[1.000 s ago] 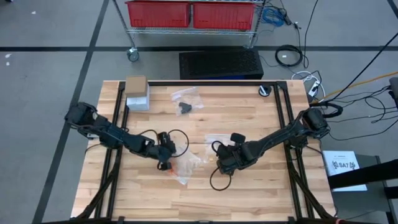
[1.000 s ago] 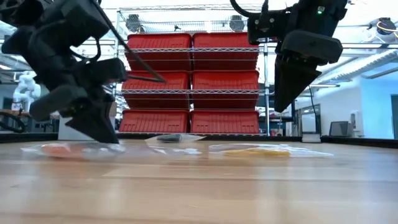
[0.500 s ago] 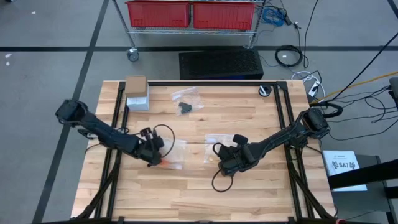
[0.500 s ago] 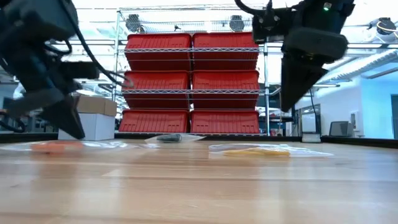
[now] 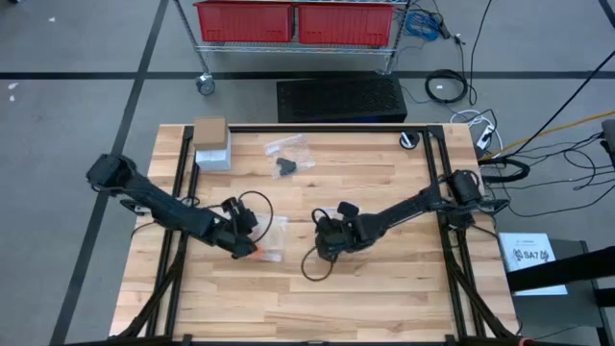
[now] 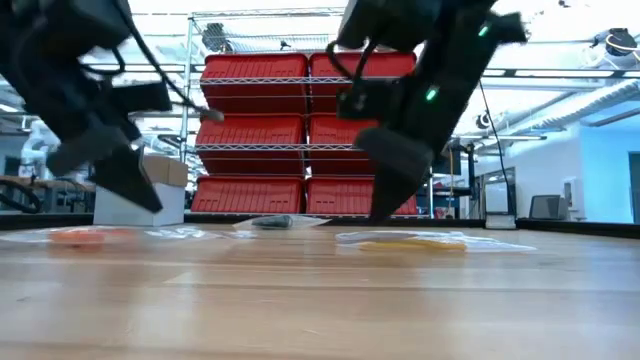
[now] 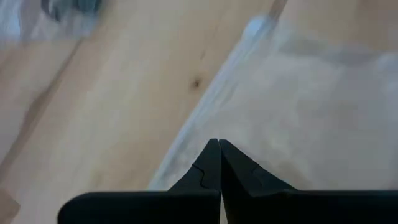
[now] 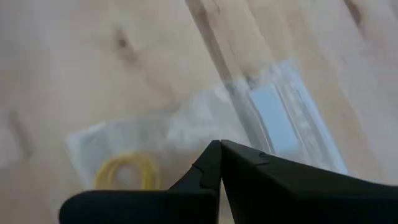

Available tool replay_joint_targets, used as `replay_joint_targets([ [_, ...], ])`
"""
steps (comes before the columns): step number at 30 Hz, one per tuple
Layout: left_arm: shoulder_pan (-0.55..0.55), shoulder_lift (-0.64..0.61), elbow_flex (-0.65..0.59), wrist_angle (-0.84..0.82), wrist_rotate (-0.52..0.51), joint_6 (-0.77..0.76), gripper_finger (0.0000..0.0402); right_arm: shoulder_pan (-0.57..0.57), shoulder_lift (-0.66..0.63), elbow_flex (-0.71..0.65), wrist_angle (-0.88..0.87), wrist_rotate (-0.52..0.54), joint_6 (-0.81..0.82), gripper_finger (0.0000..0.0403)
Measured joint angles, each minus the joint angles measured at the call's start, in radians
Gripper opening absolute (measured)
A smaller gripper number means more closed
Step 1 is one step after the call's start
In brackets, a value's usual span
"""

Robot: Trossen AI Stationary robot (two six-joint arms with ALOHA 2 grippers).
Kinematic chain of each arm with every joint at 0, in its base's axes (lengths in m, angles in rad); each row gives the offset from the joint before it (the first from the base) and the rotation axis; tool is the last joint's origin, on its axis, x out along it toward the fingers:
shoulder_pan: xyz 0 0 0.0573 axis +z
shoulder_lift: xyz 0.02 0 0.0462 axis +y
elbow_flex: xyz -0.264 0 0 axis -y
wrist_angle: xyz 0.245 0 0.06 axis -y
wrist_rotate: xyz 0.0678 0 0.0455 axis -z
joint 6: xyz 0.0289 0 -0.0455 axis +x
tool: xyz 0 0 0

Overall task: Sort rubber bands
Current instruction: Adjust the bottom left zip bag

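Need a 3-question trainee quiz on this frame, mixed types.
1. True or false: the left gripper is shut.
2. What colour are the bands in the bag ahead of the right gripper? A) black B) yellow C) orange
3. Fill in: in the high view, the bag of black bands lies on the table nearest the white ____.

Key: 1 true; 2 B; 3 box.
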Motion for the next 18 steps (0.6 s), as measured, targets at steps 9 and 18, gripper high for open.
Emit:
replay_joint_targets([
  [9, 0.014, 0.134, 0.002, -0.011, -0.036, -0.064, 0.0000, -0.039, 0.034, 0.000, 0.195, -0.058, -0.057, 0.0000],
  [18, 0.014, 0.084, 0.000, -0.119, -0.054, -0.064, 0.0000, -0.060, 0.034, 0.012, 0.244, -0.061, -0.094, 0.0000],
])
